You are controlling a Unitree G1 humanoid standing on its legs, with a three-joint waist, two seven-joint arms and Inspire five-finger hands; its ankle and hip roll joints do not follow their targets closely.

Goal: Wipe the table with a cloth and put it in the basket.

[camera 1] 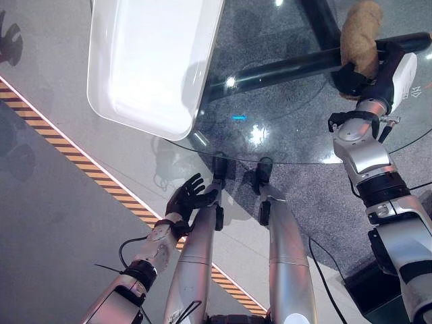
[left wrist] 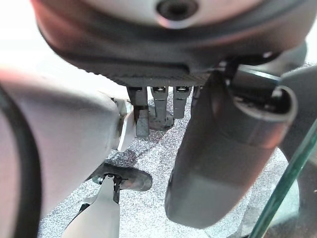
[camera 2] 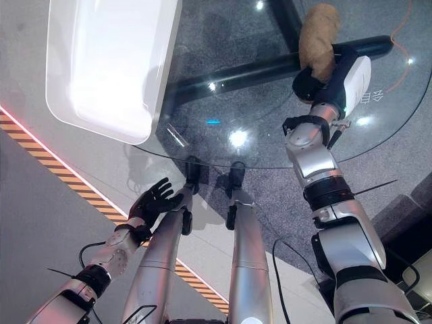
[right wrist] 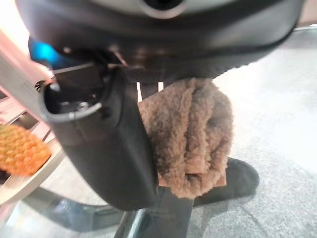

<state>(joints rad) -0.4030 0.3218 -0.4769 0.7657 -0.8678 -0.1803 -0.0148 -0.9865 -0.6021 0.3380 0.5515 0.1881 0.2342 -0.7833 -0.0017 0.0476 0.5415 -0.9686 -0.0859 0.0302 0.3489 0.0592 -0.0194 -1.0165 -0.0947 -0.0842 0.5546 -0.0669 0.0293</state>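
A brown fuzzy cloth [camera 1: 360, 34] is bunched up in my right hand [camera 1: 356, 75] over the far right part of the round glass table [camera 1: 270, 128]. In the right wrist view the cloth [right wrist: 190, 134] sits pinched between the thumb and the fingers. I cannot tell whether it touches the glass. A white basket [camera 1: 148, 61] with nothing in it stands on the table's far left, overhanging the edge. My left hand [camera 1: 185, 201] hangs level with the table top, just off its near edge, its fingers [left wrist: 158, 101] straight and holding nothing.
Under the glass runs the table's black base bar [camera 1: 283, 67]. A yellow-and-black striped tape [camera 1: 101, 179] crosses the floor on the left. An orange, bumpy object [right wrist: 20, 148] lies on a pale surface in the right wrist view.
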